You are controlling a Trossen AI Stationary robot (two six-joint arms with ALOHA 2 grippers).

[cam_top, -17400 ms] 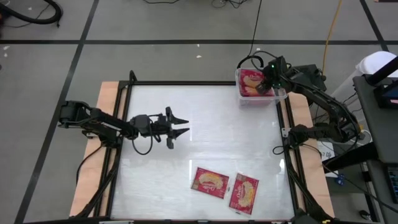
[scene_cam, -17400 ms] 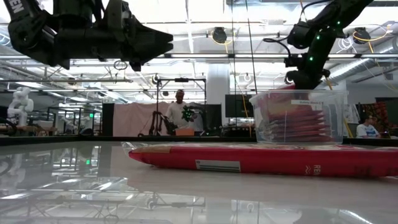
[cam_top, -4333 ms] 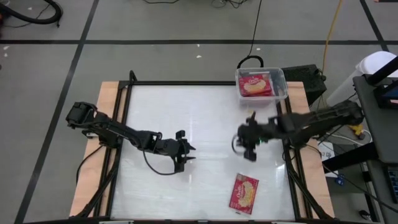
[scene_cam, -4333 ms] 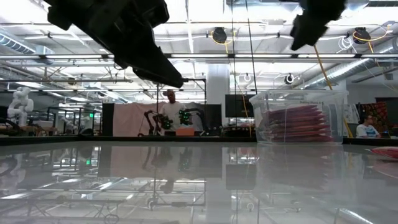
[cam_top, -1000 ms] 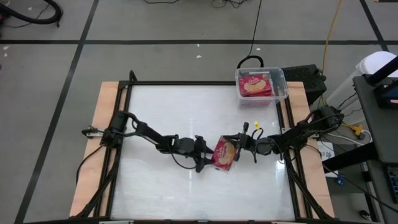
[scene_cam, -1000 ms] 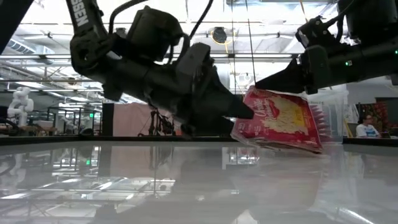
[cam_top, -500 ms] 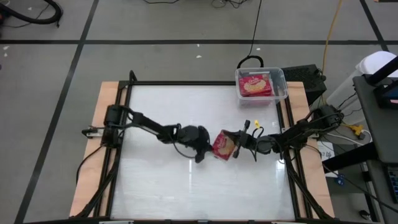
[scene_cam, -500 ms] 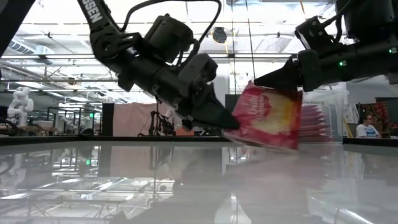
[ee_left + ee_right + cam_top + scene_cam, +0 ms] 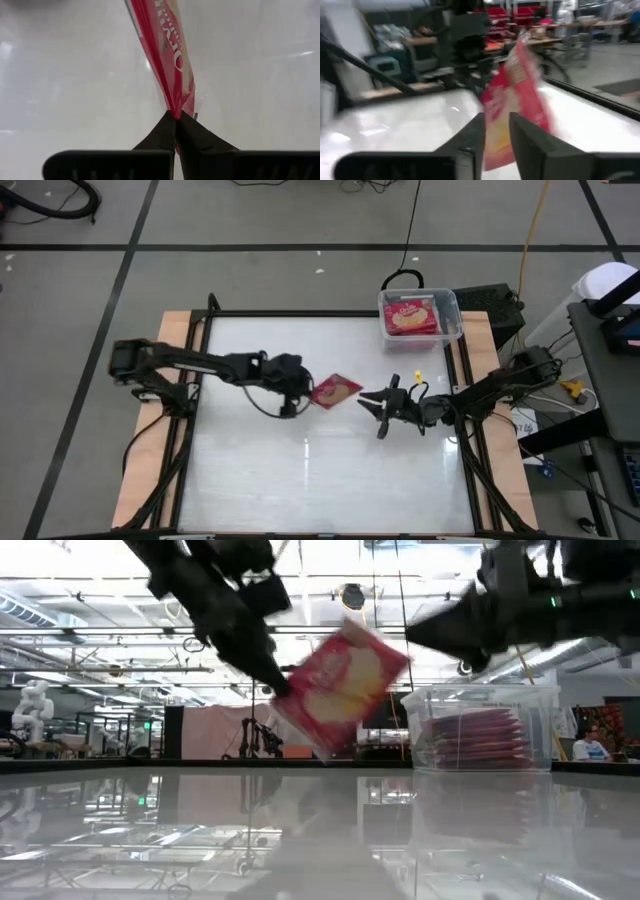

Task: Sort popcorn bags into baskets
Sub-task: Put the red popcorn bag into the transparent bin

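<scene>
One red popcorn bag (image 9: 335, 390) with a yellow picture hangs above the table's middle; it also shows in the low view (image 9: 342, 685). My left gripper (image 9: 305, 394) is shut on the bag's left end. My right gripper (image 9: 373, 412) is open just to the right of the bag and touches nothing; its wrist view shows the bag (image 9: 520, 100) beyond its spread fingers. The clear basket (image 9: 452, 308) stands at the table's far right corner with several red bags stacked in it. My left gripper pinches the bag's edge (image 9: 173, 111) at its left end between its two shut fingers. The fingers slant down from the table's left. The bag sticks out from the fingertips toward the right, tilted with its free end higher (image 9: 385, 650), clear of the table.
A black box (image 9: 490, 305) sits just beyond the table's right edge next to the basket. The glossy white tabletop (image 9: 300, 480) has a black frame and wooden side strips (image 9: 150, 430).
My right gripper has let go of the bag and opened, staying about where it was. My left gripper has gone up and toward the table's far-left with the bag, which has turned and tipped so that its free end points up and right.
</scene>
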